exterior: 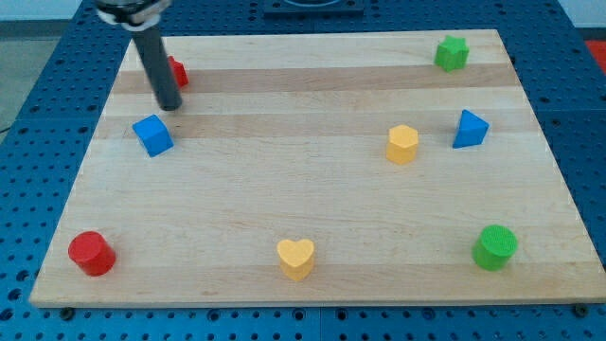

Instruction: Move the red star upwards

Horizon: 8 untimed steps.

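Observation:
The red star (177,72) lies near the board's top left corner, mostly hidden behind my rod, so only its right side shows. My tip (169,107) rests on the board just below the red star, at its lower edge. A blue cube (151,134) sits just below and left of my tip, a small gap apart.
A red cylinder (91,253) is at the bottom left, a yellow heart (295,258) at the bottom middle, a green cylinder (495,246) at the bottom right. A yellow hexagonal block (402,144) and a blue triangular block (470,129) sit right of centre. A green star (453,52) is top right.

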Tool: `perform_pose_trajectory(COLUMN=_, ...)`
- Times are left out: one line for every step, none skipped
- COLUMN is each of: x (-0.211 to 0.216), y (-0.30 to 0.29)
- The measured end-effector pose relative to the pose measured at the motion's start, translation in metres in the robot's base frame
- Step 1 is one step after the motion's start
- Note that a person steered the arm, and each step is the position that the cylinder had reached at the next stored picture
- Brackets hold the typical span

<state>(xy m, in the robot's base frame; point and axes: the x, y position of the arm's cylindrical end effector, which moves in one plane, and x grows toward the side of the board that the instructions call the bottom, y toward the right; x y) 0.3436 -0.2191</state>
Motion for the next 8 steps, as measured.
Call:
perform_pose_trajectory(x=0.000, y=-0.005)
perform_pose_trajectory(x=-0.001, y=-0.005)
perform_pose_trajectory(x=-0.040, y=0.013)
perform_pose_trajectory(x=-0.041, y=0.014)
perform_pose_trajectory(x=-0.041, y=0.014)
perform_pose_trajectory(x=-0.065, y=0.014)
perform_pose_trajectory(x=-0.067, y=0.014)
perform_pose_trajectory(x=-0.061, y=0.019)
